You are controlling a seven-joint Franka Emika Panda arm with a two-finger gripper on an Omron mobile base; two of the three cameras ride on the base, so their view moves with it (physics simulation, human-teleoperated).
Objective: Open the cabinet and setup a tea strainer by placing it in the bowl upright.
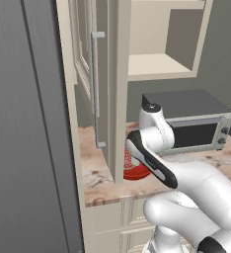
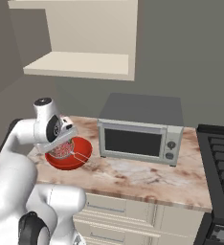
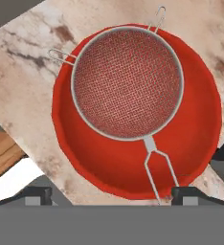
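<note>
i see flat, even rendered light with no clear source and no blur at any depth. at centre of the hand view the bowl (image 3: 99,167) carries only a faint sheen, mesh threads crisp. in the upper right of the left base view the cabinet (image 1: 152,34) interior shades slightly darker.
</note>
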